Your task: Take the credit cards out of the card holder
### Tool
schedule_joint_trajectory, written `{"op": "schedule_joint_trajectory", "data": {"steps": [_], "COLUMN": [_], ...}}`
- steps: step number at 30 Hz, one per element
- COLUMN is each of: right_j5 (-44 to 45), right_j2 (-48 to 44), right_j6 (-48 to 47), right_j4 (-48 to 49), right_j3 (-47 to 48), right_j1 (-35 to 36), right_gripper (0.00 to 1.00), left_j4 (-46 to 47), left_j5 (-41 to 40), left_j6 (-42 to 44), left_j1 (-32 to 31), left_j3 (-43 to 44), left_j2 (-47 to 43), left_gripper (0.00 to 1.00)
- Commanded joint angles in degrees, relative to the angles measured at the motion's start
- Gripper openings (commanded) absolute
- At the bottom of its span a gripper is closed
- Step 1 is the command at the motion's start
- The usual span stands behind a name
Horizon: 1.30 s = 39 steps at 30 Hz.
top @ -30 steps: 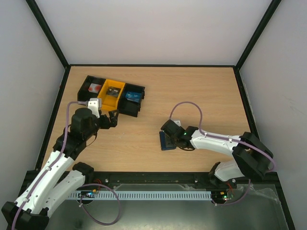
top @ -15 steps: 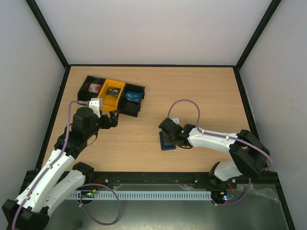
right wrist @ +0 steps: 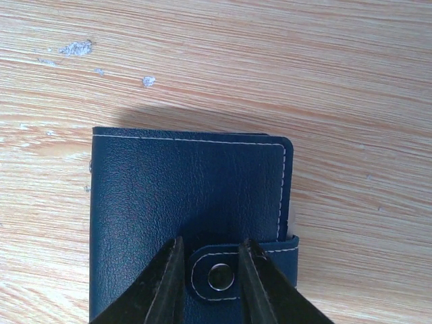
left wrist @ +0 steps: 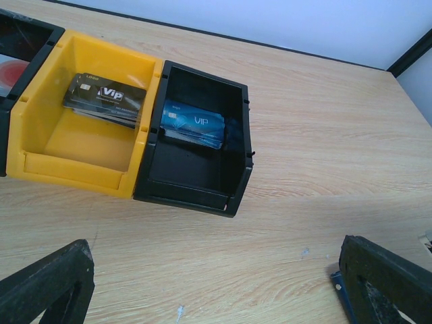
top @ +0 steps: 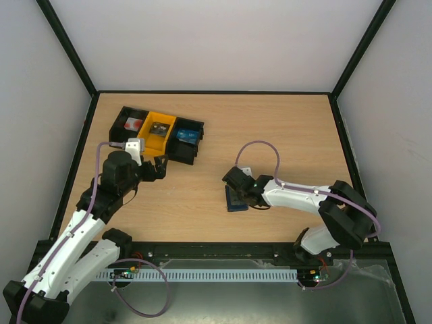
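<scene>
Directly under rt gripper [right wrist: 210, 244], card holder [right wrist: 189, 189] lying flat, snap [right wrist: 217, 277] btwn near-closed fingers [right wrist: 160, 291], grip unclear.

Three bins are counted: one yellow bin [left wrist: 67, 169], one left black bin [top: 124, 111], one right black bin [left wrist: 192, 194]. One dark card pile [left wrist: 104, 100] is seen inside the yellow bin, one blue card [left wrist: 194, 123] pile just right of it, one card holder [right wrist: 189, 196] well apart.

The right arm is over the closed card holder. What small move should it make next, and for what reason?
Probably close the right gripper on the strap and lift it to pop the snap. The card holder lies shut on the table, the jaws stand either side of the snap with a gap, and no card shows from it.
</scene>
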Motion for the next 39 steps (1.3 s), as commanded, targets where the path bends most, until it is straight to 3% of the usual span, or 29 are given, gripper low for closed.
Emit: {"op": "schedule_joint_trajectory", "data": {"steps": [1,20,27,39], "right_j5": [1.56,1.04,2.26,2.49], "right_j2": [0.59,2.33,2.58,0.54], "right_j6": [-0.20,-0.66,-0.70,0.13], "right_j4": [-1.55,-1.52,-2.23,-1.42], "right_j3": [0.32,0.41,0.41,-0.07], "right_j1": [0.34,0.90,1.34,1.65], "right_gripper": [0.22,0.29,0.23,0.02], "left_j4": [-0.19,-0.01,0.06,0.15], "left_j5": [-0.10,-0.27,-0.23,-0.10], "left_j6": [0.83,1.12,1.10,1.10], "left_j1": [0.25,0.27,0.27,0.26], "left_j3": [0.41,0.37,0.32,0.33], "left_j2": [-0.14,-0.46,-0.37,-0.07], "left_gripper": [1.00,1.00,1.00,1.00]}}
